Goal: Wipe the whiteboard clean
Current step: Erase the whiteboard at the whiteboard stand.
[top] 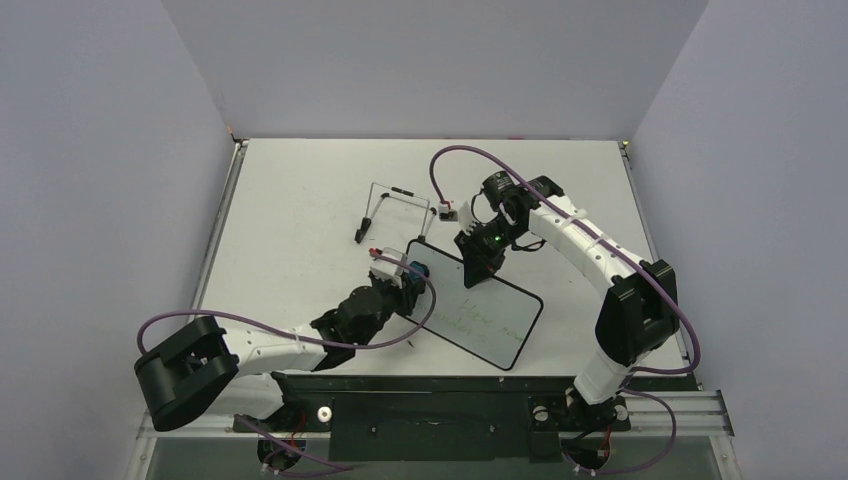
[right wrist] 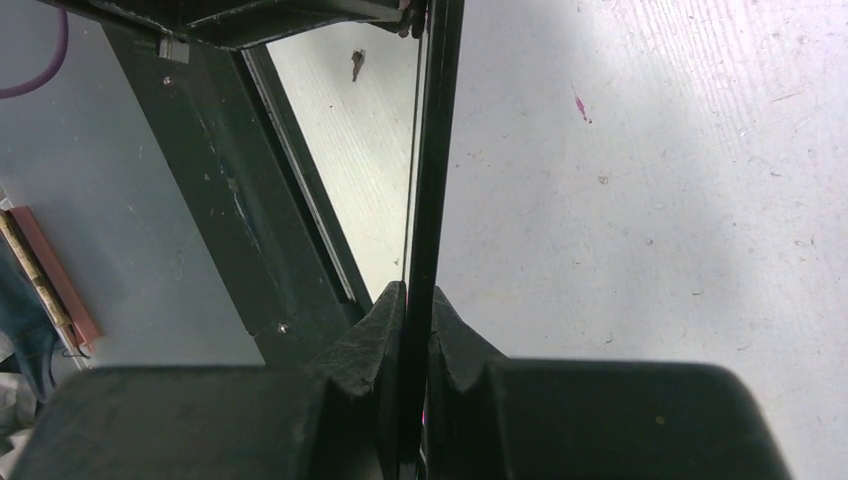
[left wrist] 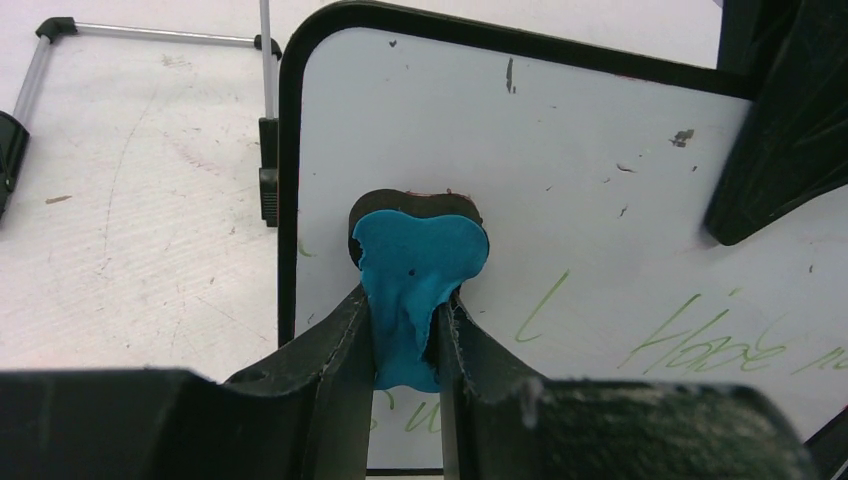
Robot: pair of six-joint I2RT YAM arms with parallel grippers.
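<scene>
The right gripper [right wrist: 418, 300] is pinching the far edge of the whiteboard [top: 495, 320], which is sitting mid-table [top: 300, 200]. The left gripper [left wrist: 408, 310] is squeezing the eraser [left wrist: 420, 250] at the whiteboard's upper left corner. Wiping seems barely begun; the next move calls for sweeping across the green writing [left wrist: 700, 340]

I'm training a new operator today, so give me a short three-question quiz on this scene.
1. True or false: the right gripper is clamped on the edge of the whiteboard.
2. What does the left gripper hold? A) blue eraser B) marker C) cloth
3. Fill in: the writing on the board is ___ in colour.
Key: 1 true; 2 A; 3 green.
</scene>
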